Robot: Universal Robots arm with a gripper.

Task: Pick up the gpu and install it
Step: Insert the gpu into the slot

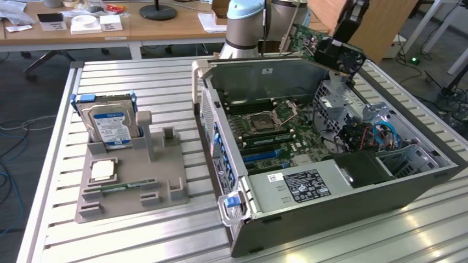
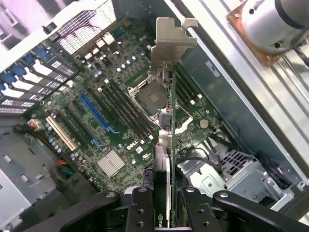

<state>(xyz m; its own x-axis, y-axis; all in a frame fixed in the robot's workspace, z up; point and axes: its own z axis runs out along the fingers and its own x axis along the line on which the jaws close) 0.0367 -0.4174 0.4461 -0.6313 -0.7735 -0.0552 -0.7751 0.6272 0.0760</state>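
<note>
1. holds the gpu point(image 1: 325, 45) in the gripper point(image 2: 167, 205), fingers point(image 2: 142, 205) narrow and pressed on both faces of the card.
2. carries the gpu tilted in the air, above the back wall of the open computer case point(image 1: 351, 189), well apart from the motherboard point(image 1: 270, 131).
3. points the silver bracket point(image 2: 172, 43) away from the fingers.
4. at the exterior view's left, on the slatted table point(image 1: 146, 235): grey holder point(image 1: 157, 181) with hard drive point(image 1: 109, 125) upright and memory stick point(image 1: 120, 186) standing on its long edge.
</note>
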